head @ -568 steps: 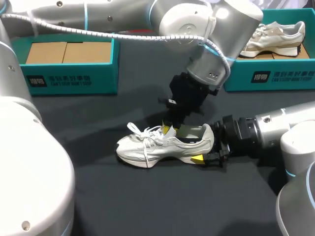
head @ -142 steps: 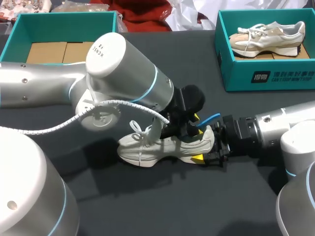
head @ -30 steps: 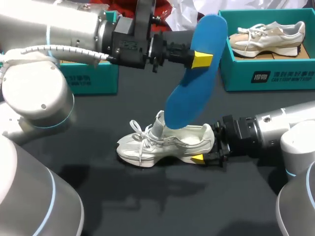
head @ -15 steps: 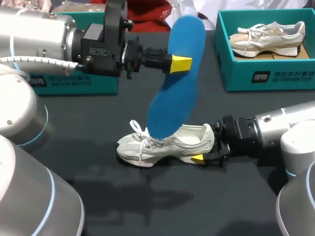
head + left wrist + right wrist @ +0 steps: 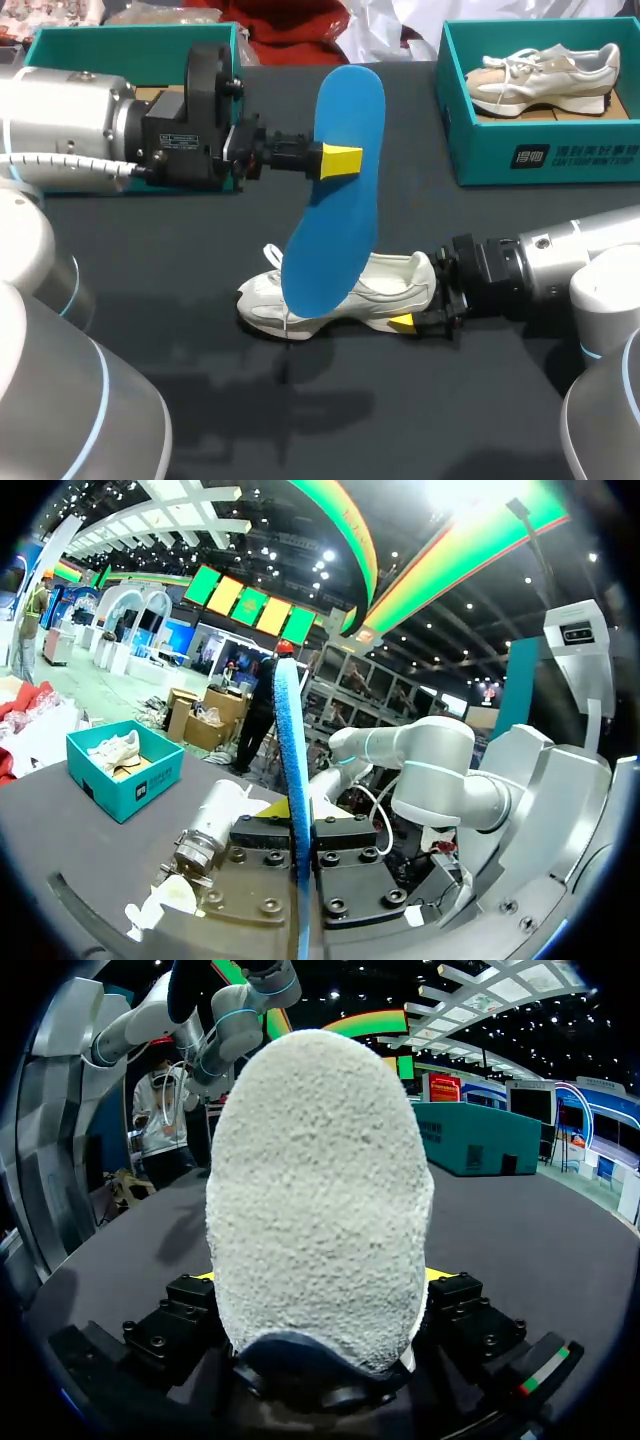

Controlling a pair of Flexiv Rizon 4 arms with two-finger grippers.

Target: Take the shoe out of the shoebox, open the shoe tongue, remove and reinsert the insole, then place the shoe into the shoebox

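at the far left of the table stood the left shoebox (image 5: 130,33), teal, with only brown cardboard showing inside. near it my left arm (image 5: 90,130) came in level above the table. the left gripper (image 5: 340,160) was closed on the blue insole (image 5: 335,210), one yellow finger on each face, somewhat above its middle. in the left wrist view the insole (image 5: 293,780) ran edge-on between the fingers of the gripper (image 5: 297,830), so the hold was a flat pinch. the insole hung in the air, a little tilted. seen from the head camera, its lower end was in front of the laces of the white shoe (image 5: 395,290). i could not tell if it touched the shoe.

the shoe stood on its sole in the middle of the table, outside both boxes, toe to the left and heel to the right. the right gripper (image 5: 415,322) had the heel between its fingers, one on each side. in the right wrist view the heel (image 5: 320,1190) filled the space over the gripper (image 5: 320,1285).

i judged the insole light, thin and easy to bend, so the free end would swing and fold if pushed. a hold closer to its heel end, toe end going in first, seemed better to me. the shoe was light too, soft on top and stiffer at the heel, so the heel was a good place to hold.

at the far right was the right shoebox (image 5: 545,155) with a second shoe (image 5: 545,75) inside.
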